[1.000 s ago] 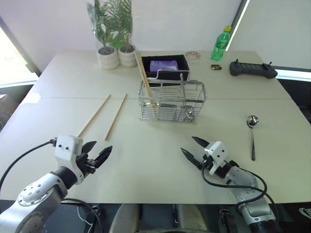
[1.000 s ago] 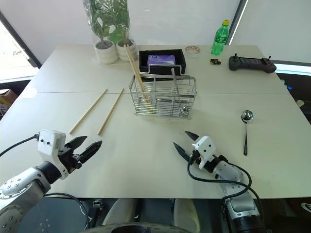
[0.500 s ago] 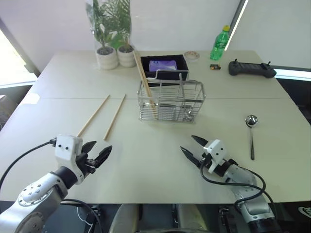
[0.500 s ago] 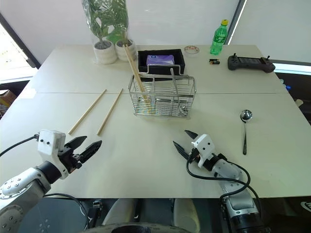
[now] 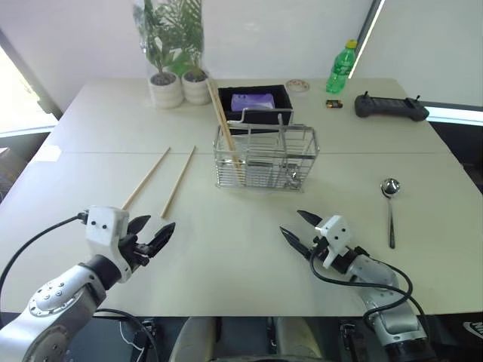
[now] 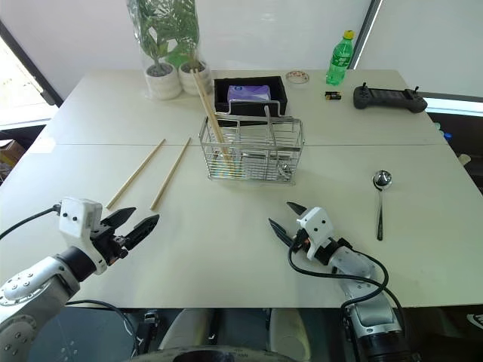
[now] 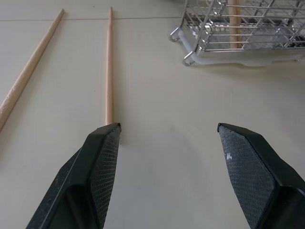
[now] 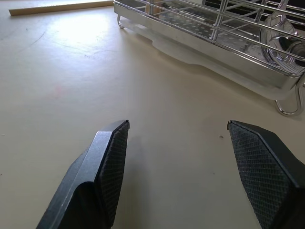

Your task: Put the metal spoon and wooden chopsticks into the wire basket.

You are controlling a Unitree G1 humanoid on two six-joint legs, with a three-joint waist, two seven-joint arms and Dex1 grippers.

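The wire basket (image 5: 266, 157) stands mid-table with chopsticks (image 5: 224, 121) leaning in its left end and a spoon bowl (image 8: 286, 45) inside. Two wooden chopsticks (image 5: 179, 182) (image 5: 146, 179) lie side by side on the table left of the basket. A metal spoon (image 5: 391, 211) lies on the table to the right. My left gripper (image 5: 155, 240) hovers open and empty short of the loose chopsticks, whose near end (image 7: 109, 71) reaches up to its left fingertip. In front of the basket my right gripper (image 5: 296, 228) stands open and empty.
Behind the basket sits a black tray (image 5: 255, 102) with a purple packet. Two potted plants (image 5: 175, 81) stand at the back left. A green bottle (image 5: 341, 69), a small dish (image 5: 299, 86) and a black controller (image 5: 392, 108) line the back right.
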